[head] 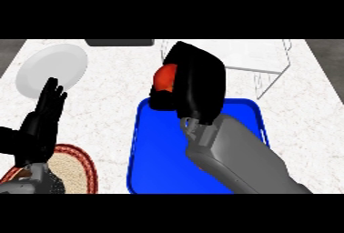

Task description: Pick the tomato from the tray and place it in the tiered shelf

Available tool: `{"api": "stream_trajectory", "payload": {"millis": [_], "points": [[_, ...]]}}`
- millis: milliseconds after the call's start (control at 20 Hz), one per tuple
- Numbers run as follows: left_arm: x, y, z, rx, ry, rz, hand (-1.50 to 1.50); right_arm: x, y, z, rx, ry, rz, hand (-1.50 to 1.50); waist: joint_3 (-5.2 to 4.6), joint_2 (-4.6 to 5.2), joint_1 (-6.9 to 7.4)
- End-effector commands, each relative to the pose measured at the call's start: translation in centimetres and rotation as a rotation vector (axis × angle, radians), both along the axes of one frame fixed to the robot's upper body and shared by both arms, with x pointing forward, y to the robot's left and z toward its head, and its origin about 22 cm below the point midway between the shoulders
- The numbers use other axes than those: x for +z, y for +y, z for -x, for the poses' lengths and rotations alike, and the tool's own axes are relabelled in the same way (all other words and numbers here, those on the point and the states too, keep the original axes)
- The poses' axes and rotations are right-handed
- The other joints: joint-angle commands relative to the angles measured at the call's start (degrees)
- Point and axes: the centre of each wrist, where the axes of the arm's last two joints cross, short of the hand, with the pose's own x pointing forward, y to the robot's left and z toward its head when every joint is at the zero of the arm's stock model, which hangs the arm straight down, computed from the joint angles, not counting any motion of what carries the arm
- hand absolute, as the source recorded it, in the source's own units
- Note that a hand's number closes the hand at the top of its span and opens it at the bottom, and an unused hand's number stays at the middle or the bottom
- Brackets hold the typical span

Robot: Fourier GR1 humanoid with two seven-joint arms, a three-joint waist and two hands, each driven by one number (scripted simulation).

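The red tomato is held in my right hand, whose fingers and thumb curl round it; only its left side shows. The hand hangs above the far edge of the blue tray, close to the white wire tiered shelf at the back right. My grey right forearm crosses the tray from the lower right. My left hand stands open at the left, fingers straight and pointing up, holding nothing.
A white plate lies at the back left. A round woven mat with a red rim sits at the lower left, partly under my left arm. A dark object lies along the counter's far edge.
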Motion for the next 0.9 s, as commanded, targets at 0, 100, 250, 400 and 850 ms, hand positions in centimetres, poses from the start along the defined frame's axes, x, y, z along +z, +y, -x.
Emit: {"api": "stream_trajectory", "payload": {"millis": [0,100,250,400,850], "points": [[1.4,1.0,-0.4,0.004,-0.003,0.003,0.00,3.4,-0.3,0.5,-0.222,0.044,-0.044,1.50,0.01,0.11,-0.01],[-0.9,0.4,0.1,0.009,0.003,-0.001,0.00,4.1,-1.7,0.0,-0.238,0.038,-0.024,1.50,-0.01,0.34,-0.07],[-0.3,-0.2,0.5,-0.010,0.000,-0.014,0.00,3.8,-3.7,-0.8,-0.272,0.015,-0.025,1.50,0.05,0.42,0.20],[-1.0,0.3,0.7,-0.008,0.008,0.011,0.00,4.8,-5.4,-2.3,-0.300,-0.001,-0.047,1.50,0.03,0.56,0.72],[0.0,-0.7,-0.9,-0.032,-0.015,0.006,0.00,0.5,-7.1,-6.6,-0.328,-0.056,-0.096,1.50,0.06,0.84,1.22]]}}
